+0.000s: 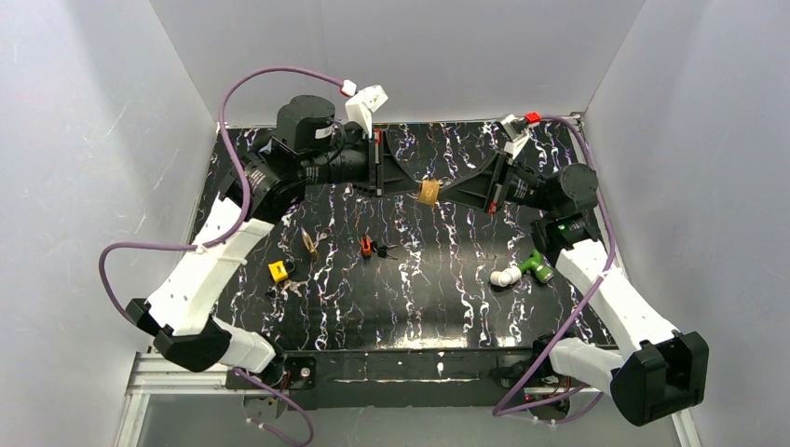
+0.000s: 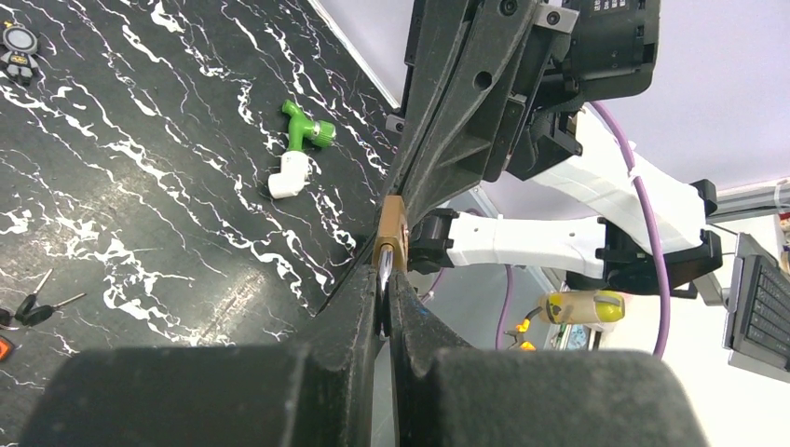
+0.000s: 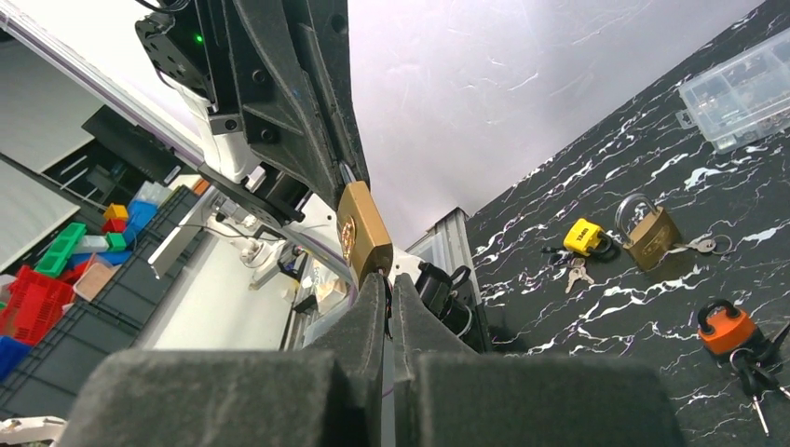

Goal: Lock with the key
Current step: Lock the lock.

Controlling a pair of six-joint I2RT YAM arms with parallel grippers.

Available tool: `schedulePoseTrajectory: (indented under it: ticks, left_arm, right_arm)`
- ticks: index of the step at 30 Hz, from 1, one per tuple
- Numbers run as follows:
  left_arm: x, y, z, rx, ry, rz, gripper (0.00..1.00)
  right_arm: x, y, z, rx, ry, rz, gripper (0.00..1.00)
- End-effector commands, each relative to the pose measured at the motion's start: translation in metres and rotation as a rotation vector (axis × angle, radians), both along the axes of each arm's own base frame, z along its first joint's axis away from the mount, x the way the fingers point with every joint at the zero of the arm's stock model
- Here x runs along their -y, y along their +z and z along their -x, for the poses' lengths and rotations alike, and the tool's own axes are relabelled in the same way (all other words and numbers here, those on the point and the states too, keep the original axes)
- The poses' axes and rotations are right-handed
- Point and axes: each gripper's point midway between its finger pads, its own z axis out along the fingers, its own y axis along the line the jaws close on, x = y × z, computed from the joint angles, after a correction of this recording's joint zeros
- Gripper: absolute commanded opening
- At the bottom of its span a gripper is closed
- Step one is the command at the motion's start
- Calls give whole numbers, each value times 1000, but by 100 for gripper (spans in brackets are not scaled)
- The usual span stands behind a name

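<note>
Jaws on both arms pressed tight: left gripper [image 2: 384, 289] pinches the silver shackle [image 2: 382, 270] of the brass padlock [image 3: 363, 233], held in mid-air above the table [image 1: 447, 307]; right gripper [image 3: 388, 293] is closed right at the lock's bottom end, prob on the key, tho it's hidden in the grip. Step in hand looks like key seated, turn not yet made. Next calls for a right wrist roll about the keyway axis w/ left holding firm, no side pull

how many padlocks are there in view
4. The held brass padlock hangs between the left gripper and right gripper. On the table: a loose brass padlock, a yellow padlock, an orange padlock. None looks hidden.
</note>
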Motion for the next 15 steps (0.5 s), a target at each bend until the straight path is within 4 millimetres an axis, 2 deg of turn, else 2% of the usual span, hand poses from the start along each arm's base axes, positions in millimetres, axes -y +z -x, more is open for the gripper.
schedulePoseTrajectory:
  ticks: [1,5,11,13,15]
  left_arm:
    - [-23,27,5,123,37,34,0]
    - [-32,26,8,142,46,26,0]
    - [-35,16,5,133,56,3,0]
    - [-36,0,-2,97,82,-51,0]
    - [-33,-27,-14,36,103,-122,0]
  right_arm:
    - [10,2,-1,43,-4,-18,1]
    - [17,-4,-10,9,-20,-21,1]
    - [18,-17,-24,-49,-60,11,1]
    - [19,-35,-43,-139,-154,78,1]
    - [25,-61,-61,-217,-280,184,1]
